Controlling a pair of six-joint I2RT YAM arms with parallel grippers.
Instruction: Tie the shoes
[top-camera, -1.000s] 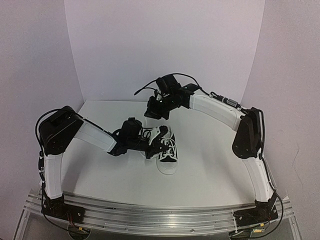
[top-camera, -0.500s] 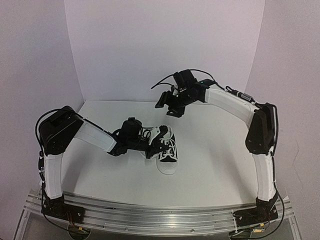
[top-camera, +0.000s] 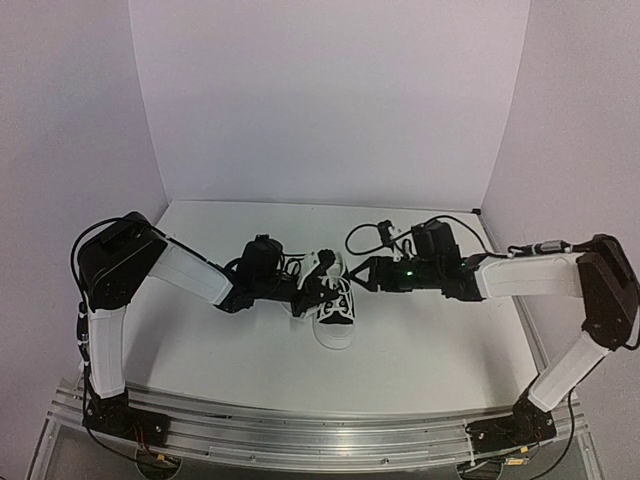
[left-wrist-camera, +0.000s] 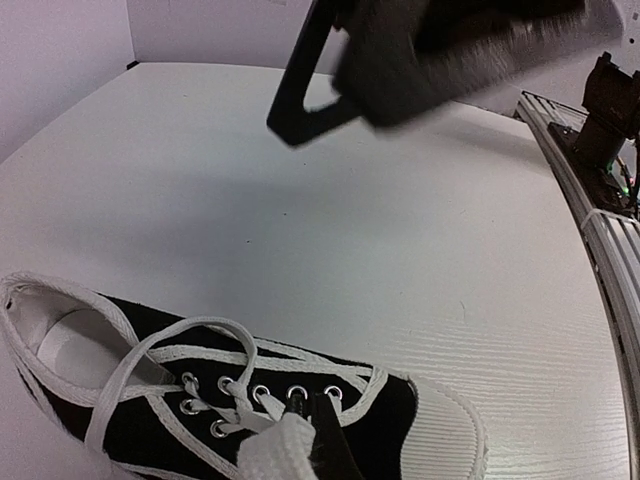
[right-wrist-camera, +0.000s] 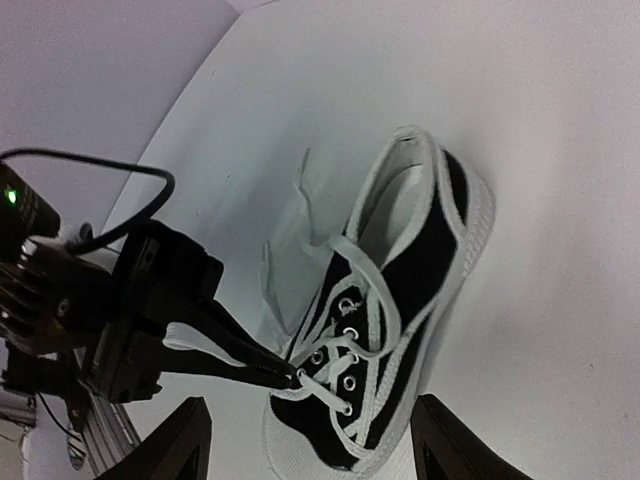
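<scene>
**Left fingers pinch a lace, right fingers wide open**

Your small black canvas sneaker with the white rubber toe and sole (top-camera: 335, 318) sits near the middle of the flat white counter (top-camera: 430, 340). It rests on its sole. The white toe points to the near edge and the open heel end points to the far wall.

Your left fingers (top-camera: 318, 293) come in from the left and sit low over the top of the sneaker, right by the lace holes. They are pressed tight together. In the left wrist view you can see them pinch a flat white lace (left-wrist-camera: 272, 450) just over the row of small silver holes. In the right wrist view their thin black tips touch down at those same holes, and a strip of lace runs back along them.

A loop of lace lies across the open top of the sneaker. More lace trails onto the counter on the sneaker's left side.

Your right fingers (top-camera: 360, 275) come in from the right and are close to the sneaker's right side, up by the heel end. They are spread wide apart and have hold of nothing. In the left wrist view they show as a blurry dark shape up in the air, apart from the sneaker.
</scene>
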